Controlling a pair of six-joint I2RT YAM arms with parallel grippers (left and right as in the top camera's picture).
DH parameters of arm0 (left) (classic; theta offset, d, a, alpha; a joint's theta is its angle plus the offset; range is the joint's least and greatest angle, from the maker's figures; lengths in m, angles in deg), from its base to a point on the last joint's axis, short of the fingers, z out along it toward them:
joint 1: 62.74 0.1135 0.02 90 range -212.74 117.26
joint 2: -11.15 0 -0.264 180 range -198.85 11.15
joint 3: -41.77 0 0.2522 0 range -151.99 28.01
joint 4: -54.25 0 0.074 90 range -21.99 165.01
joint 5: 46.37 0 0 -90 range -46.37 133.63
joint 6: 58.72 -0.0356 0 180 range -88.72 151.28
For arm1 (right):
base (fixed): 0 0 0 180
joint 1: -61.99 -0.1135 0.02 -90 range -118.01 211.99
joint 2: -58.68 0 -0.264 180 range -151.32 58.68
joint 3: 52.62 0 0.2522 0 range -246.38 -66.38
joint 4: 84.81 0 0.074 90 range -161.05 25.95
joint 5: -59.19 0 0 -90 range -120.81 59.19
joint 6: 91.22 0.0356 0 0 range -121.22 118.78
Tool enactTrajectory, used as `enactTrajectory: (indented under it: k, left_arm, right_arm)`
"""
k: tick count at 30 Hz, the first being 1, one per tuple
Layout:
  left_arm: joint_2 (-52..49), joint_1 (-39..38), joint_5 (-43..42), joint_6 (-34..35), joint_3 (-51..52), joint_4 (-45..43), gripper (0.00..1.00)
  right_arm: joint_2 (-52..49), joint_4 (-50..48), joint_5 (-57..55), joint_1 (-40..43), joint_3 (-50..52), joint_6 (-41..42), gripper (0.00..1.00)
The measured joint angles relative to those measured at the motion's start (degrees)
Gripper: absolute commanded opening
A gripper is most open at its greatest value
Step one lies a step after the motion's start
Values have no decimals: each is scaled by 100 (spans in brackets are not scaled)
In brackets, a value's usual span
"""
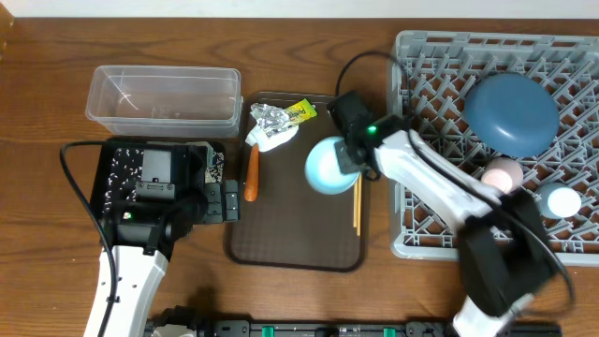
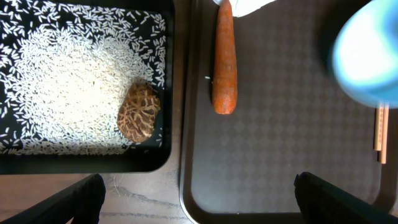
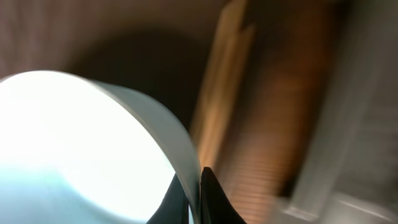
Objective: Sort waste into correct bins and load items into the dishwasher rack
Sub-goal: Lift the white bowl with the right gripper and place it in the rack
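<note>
Wooden counter [image 1: 56, 56] carries a brown serving tray [image 1: 290, 229]. Above it, the right gripper [image 3: 194, 186] pinches the light blue bowl [image 1: 326, 167] by its rim, likely bound for the dishwasher rack [image 1: 421, 56]. The left gripper [image 2: 199, 202] hangs spread and empty near the carrot stick [image 2: 224, 62].

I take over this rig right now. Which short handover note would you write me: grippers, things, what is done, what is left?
Left gripper: open, holds nothing, over the border of the black tray and the brown tray.
Right gripper: shut on the bowl rim, at the brown tray.
Done: rice and lump in the black tray; plate, pink cup and blue cup in the rack.
Left: bowl and chopsticks to the rack; foil, sachet, paper and carrot to the bins. The tub is empty.
</note>
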Motion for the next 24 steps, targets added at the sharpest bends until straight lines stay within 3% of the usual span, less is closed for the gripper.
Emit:
enactTrajectory:
  k: [8, 15, 24]
  left_arm:
    - [0, 0, 0, -2, 0, 0, 98]
    - [0, 0, 0, -2, 0, 0, 98]
    - [0, 0, 0, -2, 0, 0, 98]
  right_arm:
    - [1593, -905, -3641, -605, -72, -173, 1]
    - [1270, -1517, -6192, -503, -103, -992, 1]
    - [442, -2214, -7300, 385, -96, -2297, 1]
